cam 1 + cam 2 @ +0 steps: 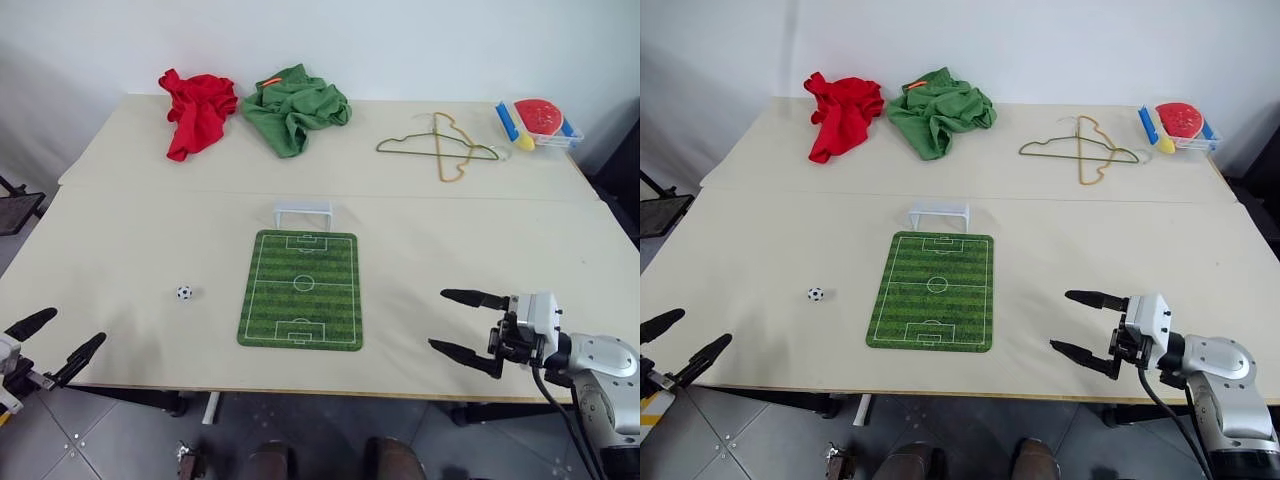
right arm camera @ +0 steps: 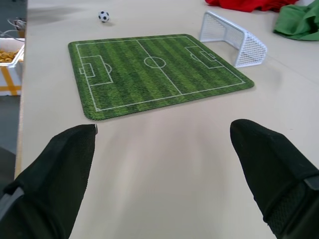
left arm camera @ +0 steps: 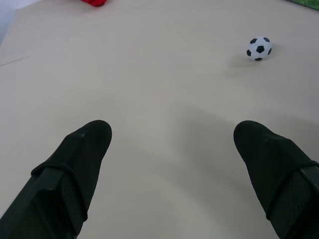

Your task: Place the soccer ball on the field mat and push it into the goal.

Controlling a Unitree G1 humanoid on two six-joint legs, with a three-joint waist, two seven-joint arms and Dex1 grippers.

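Note:
The tiny black-and-white soccer ball (image 1: 184,293) rests on the bare table, left of the green field mat (image 1: 302,288). The white goal (image 1: 303,212) stands at the mat's far short edge. My left gripper (image 1: 52,343) hovers open at the table's near left corner, well short of the ball (image 3: 259,49). Off to the mat's right, near the front edge, my right gripper (image 1: 466,322) is open and points toward the mat (image 2: 154,69), with the goal (image 2: 233,36) and ball (image 2: 103,16) beyond it. Neither gripper holds anything.
A red garment (image 1: 198,110) and a green garment (image 1: 294,112) lie at the back of the table. Wire hangers (image 1: 440,148) and a clear box of toys (image 1: 540,123) sit at the back right. A seam (image 1: 150,190) crosses the table behind the goal.

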